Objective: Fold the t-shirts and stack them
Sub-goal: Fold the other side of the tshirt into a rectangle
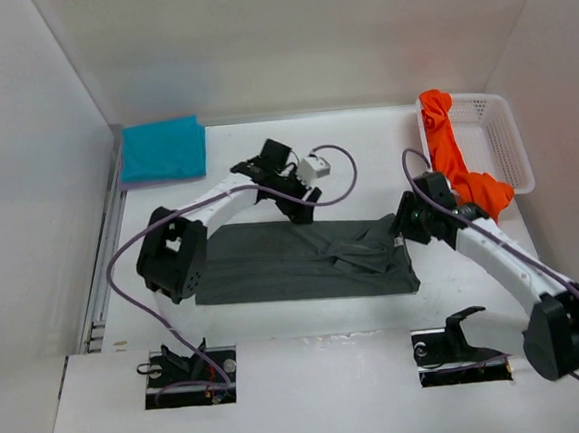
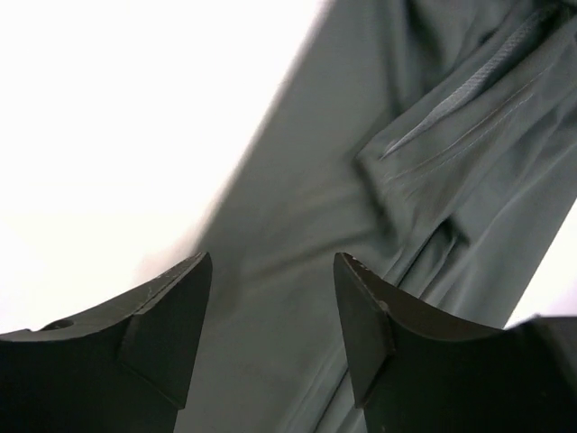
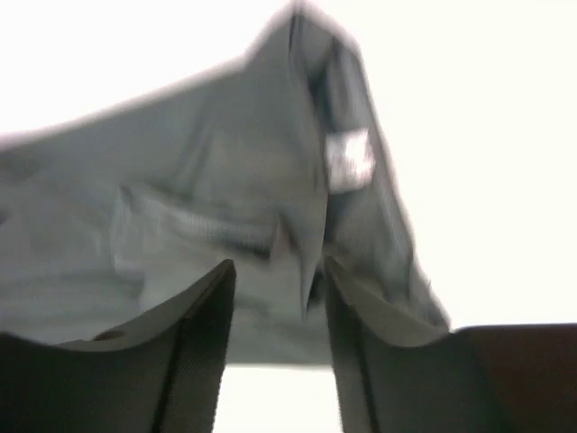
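A dark grey t-shirt (image 1: 303, 261) lies on the table, folded into a long strip with a rumpled right end. My left gripper (image 1: 299, 214) hovers over the strip's back edge; in the left wrist view its jaws (image 2: 272, 271) stand open above the grey cloth (image 2: 379, 180), holding nothing. My right gripper (image 1: 403, 230) is at the strip's right end, and its jaws (image 3: 278, 271) are open with the bunched grey cloth (image 3: 225, 198) just ahead of them. A teal t-shirt (image 1: 162, 149) lies folded at the back left. An orange t-shirt (image 1: 455, 158) hangs over the basket's rim.
The white mesh basket (image 1: 505, 144) stands at the back right against the wall. White walls close in the table on the left, back and right. Two cut-outs with black holders (image 1: 189, 370) (image 1: 462, 348) sit in the near ledge.
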### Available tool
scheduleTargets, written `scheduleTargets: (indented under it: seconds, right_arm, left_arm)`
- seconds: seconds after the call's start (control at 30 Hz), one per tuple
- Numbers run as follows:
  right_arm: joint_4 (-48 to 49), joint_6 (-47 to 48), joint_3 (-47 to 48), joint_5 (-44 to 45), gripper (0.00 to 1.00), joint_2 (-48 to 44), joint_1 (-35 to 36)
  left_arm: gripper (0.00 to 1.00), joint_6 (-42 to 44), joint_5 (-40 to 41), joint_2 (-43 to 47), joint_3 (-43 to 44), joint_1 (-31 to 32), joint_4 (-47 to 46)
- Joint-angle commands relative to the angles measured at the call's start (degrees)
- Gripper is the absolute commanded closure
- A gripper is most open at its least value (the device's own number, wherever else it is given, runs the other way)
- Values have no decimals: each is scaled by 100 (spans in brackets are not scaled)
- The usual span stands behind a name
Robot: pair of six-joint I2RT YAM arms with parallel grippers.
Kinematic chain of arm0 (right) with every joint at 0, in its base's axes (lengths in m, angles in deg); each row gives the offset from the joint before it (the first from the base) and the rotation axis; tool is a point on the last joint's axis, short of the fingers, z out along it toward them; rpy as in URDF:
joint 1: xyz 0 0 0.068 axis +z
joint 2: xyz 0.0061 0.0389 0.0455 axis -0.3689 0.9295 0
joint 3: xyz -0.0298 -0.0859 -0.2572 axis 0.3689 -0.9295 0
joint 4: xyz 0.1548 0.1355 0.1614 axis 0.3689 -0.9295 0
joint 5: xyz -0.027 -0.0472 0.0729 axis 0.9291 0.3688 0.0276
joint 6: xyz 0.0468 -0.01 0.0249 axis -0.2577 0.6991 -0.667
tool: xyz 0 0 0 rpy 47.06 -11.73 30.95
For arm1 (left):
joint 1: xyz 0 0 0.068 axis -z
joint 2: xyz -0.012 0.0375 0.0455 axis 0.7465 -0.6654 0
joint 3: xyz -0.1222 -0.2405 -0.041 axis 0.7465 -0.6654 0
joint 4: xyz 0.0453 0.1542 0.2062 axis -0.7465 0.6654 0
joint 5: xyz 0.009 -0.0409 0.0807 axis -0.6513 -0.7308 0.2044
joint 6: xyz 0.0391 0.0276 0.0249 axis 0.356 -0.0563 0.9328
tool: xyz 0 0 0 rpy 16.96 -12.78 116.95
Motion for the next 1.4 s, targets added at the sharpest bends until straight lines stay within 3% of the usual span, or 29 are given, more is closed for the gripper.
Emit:
scheduleTargets:
  seconds: [0.0,0.2,0.37,0.5,0.6,0.7,0.83,1.13,1.37]
  right_arm:
    - [448,760,652,315,48,851,-395]
    - [581,1464,1602,192,42,2618,-730]
    - [370,1553,1858,-10,42,3165,-756]
    - [230,1614,1980,-124,48,3437,-782]
    - [2,1632,2287,-186,60,3709,-782]
    - [-306,1737,2595,-264,82,3947,-782]
    - [-561,1799,2929,-501,97,4202,-791]
    - [-1448,1992,5203,-599,100,5431,-493]
    - [-2160,2133,7471,-651,100,6943,-396]
  left_arm:
    - [44,477,377,821,92,-553,533]
    - [41,1558,1862,1287,-1120,-1739,386]
    - [36,1972,2593,1507,-1825,-2715,-282]
    - [35,2008,2910,1069,-1729,-3392,-476]
    - [37,1964,3147,691,-1562,-3779,-494]
    - [36,1955,3201,646,-1544,-4052,-476]
    - [36,1938,3157,725,-1579,-4368,-397]
    - [35,1701,3007,927,-1571,-4545,173]
    - [35,1051,2788,936,-764,-4782,1043]
